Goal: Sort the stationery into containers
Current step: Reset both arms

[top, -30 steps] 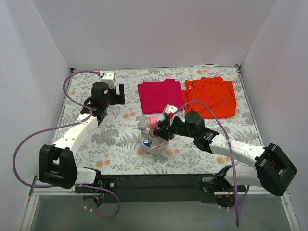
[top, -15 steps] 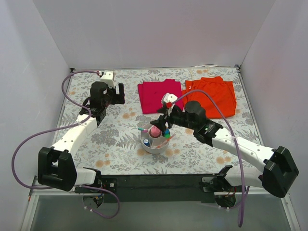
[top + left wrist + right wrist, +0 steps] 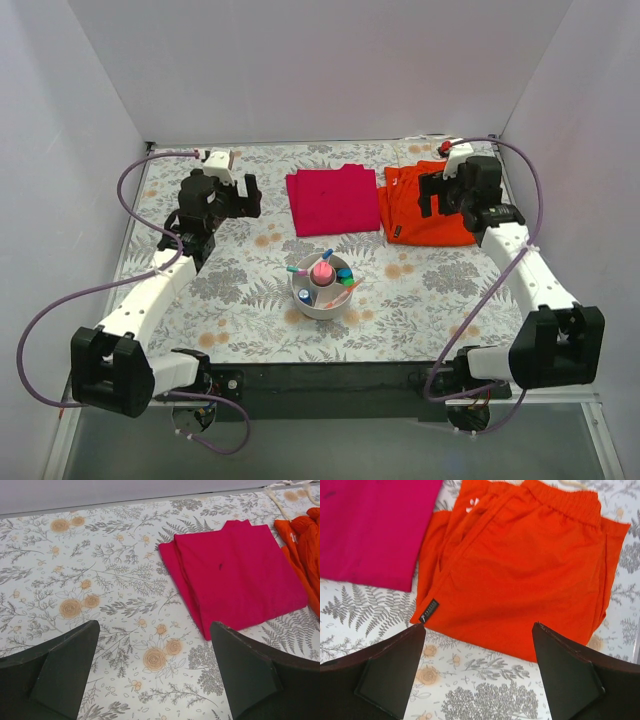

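While markers point(image 3: 344, 275) sit in the organizer point(image 3: 318, 313) dead centre, the left gripper point(image 3: 155, 672) hovers spread wide at ten o'clock. Right gripper point(image 3: 479, 672), also spread, over the orange cloth point(image 3: 520, 575) at two o'clock.

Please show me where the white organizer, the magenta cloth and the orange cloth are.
white organizer point(image 3: 318, 313), top external view, front wall.
magenta cloth point(image 3: 240, 575), left wrist view, its middle.
orange cloth point(image 3: 520, 575), right wrist view, its middle.

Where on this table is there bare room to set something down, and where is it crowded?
Free: the table between the organizer and the right arm; likewise between organizer and left arm; a narrower strip between organizer and magenta cloth. Crowded: the far side, magenta cloth beside orange cloth.
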Robot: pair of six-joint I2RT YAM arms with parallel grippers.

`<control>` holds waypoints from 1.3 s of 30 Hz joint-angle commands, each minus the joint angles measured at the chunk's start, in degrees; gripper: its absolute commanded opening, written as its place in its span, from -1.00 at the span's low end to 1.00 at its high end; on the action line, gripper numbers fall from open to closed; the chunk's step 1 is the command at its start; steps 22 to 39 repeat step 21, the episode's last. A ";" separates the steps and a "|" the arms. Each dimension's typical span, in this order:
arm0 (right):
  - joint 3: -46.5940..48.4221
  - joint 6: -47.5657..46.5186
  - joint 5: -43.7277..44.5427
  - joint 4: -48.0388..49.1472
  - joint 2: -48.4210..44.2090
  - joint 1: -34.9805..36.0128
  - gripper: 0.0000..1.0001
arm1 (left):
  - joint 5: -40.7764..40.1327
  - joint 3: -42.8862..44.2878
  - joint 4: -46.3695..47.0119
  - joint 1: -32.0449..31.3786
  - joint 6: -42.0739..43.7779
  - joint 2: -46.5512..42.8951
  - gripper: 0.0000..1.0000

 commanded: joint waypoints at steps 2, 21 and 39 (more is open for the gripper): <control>9.31 -0.56 8.36 -13.36 3.74 0.39 0.95 | -2.84 -2.82 6.57 0.40 -2.03 2.69 0.89; 6.06 6.30 6.80 -14.96 0.04 0.30 0.97 | -4.78 4.83 -0.81 1.72 -0.01 10.17 0.88; 6.06 6.30 6.80 -14.96 0.04 0.30 0.97 | -4.78 4.83 -0.81 1.72 -0.01 10.17 0.88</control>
